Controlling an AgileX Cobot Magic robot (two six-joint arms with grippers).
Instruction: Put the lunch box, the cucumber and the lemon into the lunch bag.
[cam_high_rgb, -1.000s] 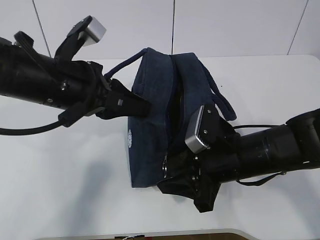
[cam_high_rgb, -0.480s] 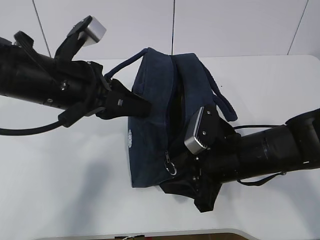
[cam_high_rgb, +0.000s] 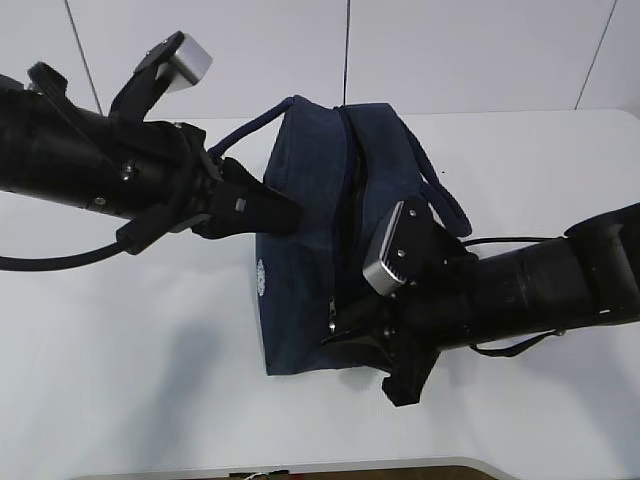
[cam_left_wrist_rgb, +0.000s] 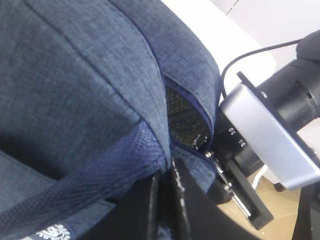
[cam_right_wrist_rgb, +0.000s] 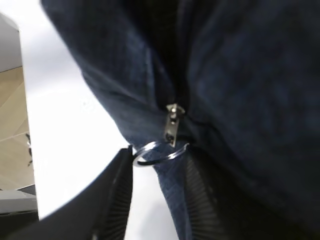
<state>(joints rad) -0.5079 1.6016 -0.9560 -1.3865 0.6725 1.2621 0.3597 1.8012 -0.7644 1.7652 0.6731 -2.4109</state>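
Right wrist view: the lunch bag (cam_right_wrist_rgb: 240, 75) fills much of the frame, dark navy fabric, zipper slider with a metal ring pull (cam_right_wrist_rgb: 159, 152) hanging at the bag's near end. The step in hand looks like working the zipper: the ring sits between the two ribbed fingers of the right gripper (cam_right_wrist_rgb: 155, 192), touching or nearly touching the left finger, with a fold of bag fabric also between them. To do it well, the jaws should close squarely on the ring or the tab above it, not on fabric alone, then pull along the zipper line while the other arm keeps the bag taut. Risk: pinching cloth with the ring and jamming the slider. Right gripper: partly open, narrowing gap, ring inside it; cannot tell if it is clamped yet. In the exterior view the lunch bag (cam_high_rgb: 320, 230) stands mid-table (cam_high_rgb: 120, 340), zipper seam on top, white logo on the near side, and the right gripper (cam_high_rgb: 345, 335) is at its lower end by the pull. The left gripper (cam_high_rgb: 285, 215) is pressed to the bag's left side; in the left wrist view the left gripper (cam_left_wrist_rgb: 165, 200) is shut on a woven handle strap (cam_left_wrist_rgb: 90, 185), holding the bag steady. The zipper is still partly open there, mesh lining visible. Lunch box, cucumber and lemon are not visible; presumably inside, cannot confirm.
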